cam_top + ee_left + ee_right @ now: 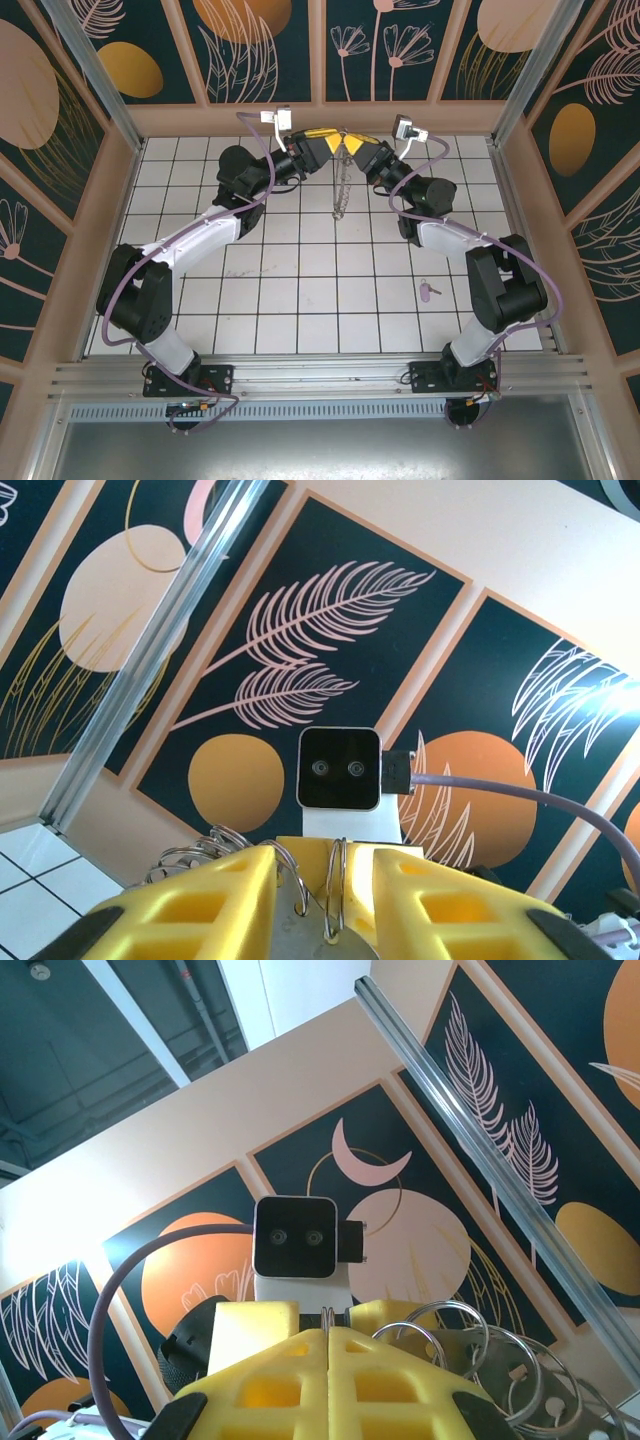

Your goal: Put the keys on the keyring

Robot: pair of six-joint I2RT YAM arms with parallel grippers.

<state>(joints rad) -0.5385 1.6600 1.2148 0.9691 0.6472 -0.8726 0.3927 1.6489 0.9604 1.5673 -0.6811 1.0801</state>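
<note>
Both grippers meet high at the back centre. My left gripper (333, 141) (325, 865) has its yellow fingers (200, 900) partly open around a flat grey metal key piece (320, 925), and two wire rings (337, 880) pass through its holes. My right gripper (352, 143) (328, 1335) is shut, pinching a thin ring (327, 1312) of the keyring. The keyring's chain of rings (340, 190) hangs down from the grippers, and more of its loops (470, 1345) bunch beside the right fingers. A tiny lilac-pink key (430, 290) lies on the tiled floor near the right arm.
White tiled floor (300, 290) is walled by patterned panels (400, 40) and aluminium posts (95, 70). Purple cables (130, 300) loop along both arms. Each wrist view faces the other arm's black camera block (340, 770) (293, 1238).
</note>
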